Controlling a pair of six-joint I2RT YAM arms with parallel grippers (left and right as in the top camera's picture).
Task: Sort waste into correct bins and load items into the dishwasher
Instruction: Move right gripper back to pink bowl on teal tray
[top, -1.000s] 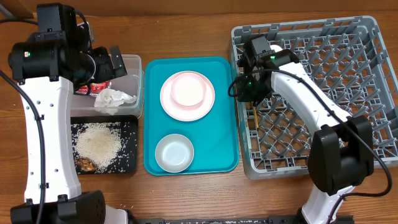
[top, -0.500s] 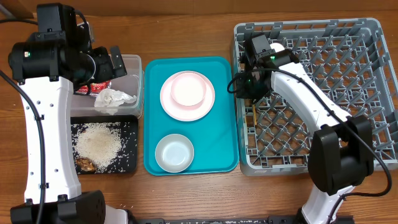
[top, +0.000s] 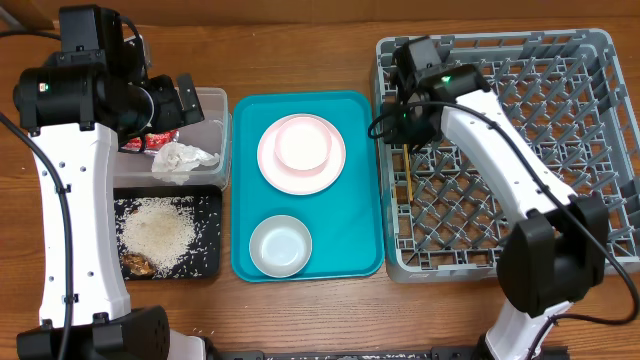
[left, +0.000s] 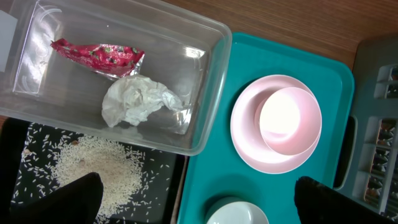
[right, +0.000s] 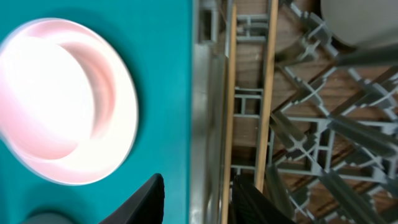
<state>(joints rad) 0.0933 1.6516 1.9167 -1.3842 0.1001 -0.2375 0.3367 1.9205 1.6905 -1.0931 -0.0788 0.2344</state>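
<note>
The chopsticks (top: 410, 185) lie inside the grey dish rack (top: 520, 40) along its left wall, also in the right wrist view (right: 268, 93). My right gripper (right: 198, 199) is open and empty above them, over the rack's left wall. A whitish round thing (right: 360, 22) sits in the rack. The pink plate (top: 325, 175) carries the pinkish bowl (top: 302, 143). The small grey-white bowl (top: 280, 245) sits nearer. The clear tub (left: 211, 87) holds the red wrapper (left: 99, 56) and napkin (left: 140, 102). The black tray (top: 215, 230) holds rice (top: 158, 228) and brown scraps (top: 138, 264). My left gripper (left: 199, 199) is wide open and empty, high above.
The plate and both bowls sit on a teal serving tray (top: 350, 230) between the bins and the rack. The rack fills the table's right side. Bare wooden table shows along the front edge.
My right gripper has moved toward the far edge of the rack, away from the chopsticks, which stay lying in it. The rack shifted slightly right. The left arm has not moved.
</note>
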